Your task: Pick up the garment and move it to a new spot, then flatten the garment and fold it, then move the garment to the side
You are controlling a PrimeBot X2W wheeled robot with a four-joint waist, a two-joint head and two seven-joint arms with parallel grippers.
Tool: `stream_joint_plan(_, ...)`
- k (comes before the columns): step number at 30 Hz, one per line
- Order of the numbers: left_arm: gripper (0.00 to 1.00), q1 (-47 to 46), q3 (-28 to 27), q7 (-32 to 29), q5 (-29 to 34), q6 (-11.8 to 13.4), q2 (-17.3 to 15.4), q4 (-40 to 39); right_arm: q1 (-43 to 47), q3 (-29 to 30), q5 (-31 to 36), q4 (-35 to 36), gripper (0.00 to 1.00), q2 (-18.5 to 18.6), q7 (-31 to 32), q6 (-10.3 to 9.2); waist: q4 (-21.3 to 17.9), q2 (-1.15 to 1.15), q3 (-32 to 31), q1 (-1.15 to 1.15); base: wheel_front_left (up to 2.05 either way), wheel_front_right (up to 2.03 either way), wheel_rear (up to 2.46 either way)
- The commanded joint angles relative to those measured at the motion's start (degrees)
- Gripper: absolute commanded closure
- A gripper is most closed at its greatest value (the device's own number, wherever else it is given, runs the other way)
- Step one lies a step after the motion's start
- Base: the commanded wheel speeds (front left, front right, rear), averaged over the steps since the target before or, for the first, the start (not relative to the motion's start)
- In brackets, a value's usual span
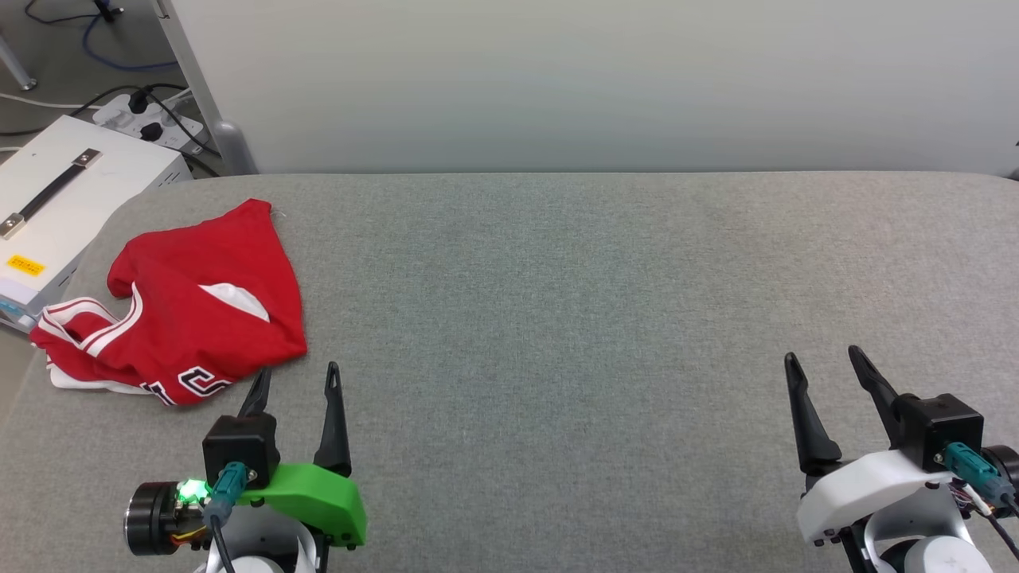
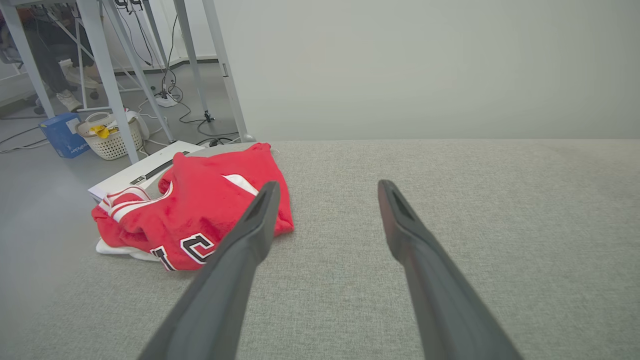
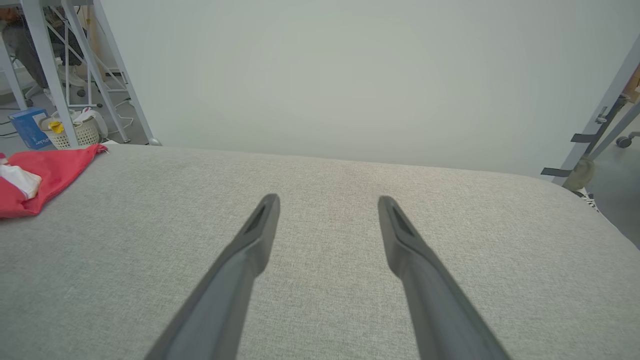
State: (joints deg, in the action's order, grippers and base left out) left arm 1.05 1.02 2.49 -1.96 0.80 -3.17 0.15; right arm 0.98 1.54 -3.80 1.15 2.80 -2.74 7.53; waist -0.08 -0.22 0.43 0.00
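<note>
The garment [image 1: 191, 310], red with white striped trim and black-and-white lettering, lies crumpled at the left edge of the grey padded table [image 1: 557, 318]. My left gripper [image 1: 298, 378] stands open just in front of it, its left fingertip close to the cloth's near edge, nothing between the fingers. The left wrist view has the garment [image 2: 200, 210] up and left of the open left gripper [image 2: 327, 187]. At the near right, far from the cloth, my right gripper [image 1: 824, 362] is open and empty. In the right wrist view the right gripper [image 3: 327, 200] hovers over bare table, the garment [image 3: 40, 175] at the far left.
A white case [image 1: 64, 199] with a handle sits off the table's left edge, beside a power strip and cables [image 1: 151, 119] on the floor. A pale wall panel [image 1: 597, 79] runs along the table's far edge. Table legs, a basket [image 2: 112, 137] and a blue box [image 2: 62, 135] stand beyond.
</note>
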Motion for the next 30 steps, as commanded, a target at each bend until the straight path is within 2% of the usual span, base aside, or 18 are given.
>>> stream_joint_plan(1, 0.00, -0.59, 0.06, 0.68, -0.36, 0.49, 0.06, 0.01, 0.05, 0.20, -0.83, 0.64, 0.00, 0.03, -0.60, -0.01, 0.00, 0.04, 0.02, 0.00, 0.00, 0.00, 0.00)
stream_joint_plan(30, 0.00, -0.94, 1.51, 4.13, -1.97, 1.20, 0.13, 0.95, 1.06, 1.04, -4.50, 1.31, 0.00, 0.04, -4.00, -0.02, 0.25, 0.09, 0.23, 0.00, 0.00, 0.00, 0.00)
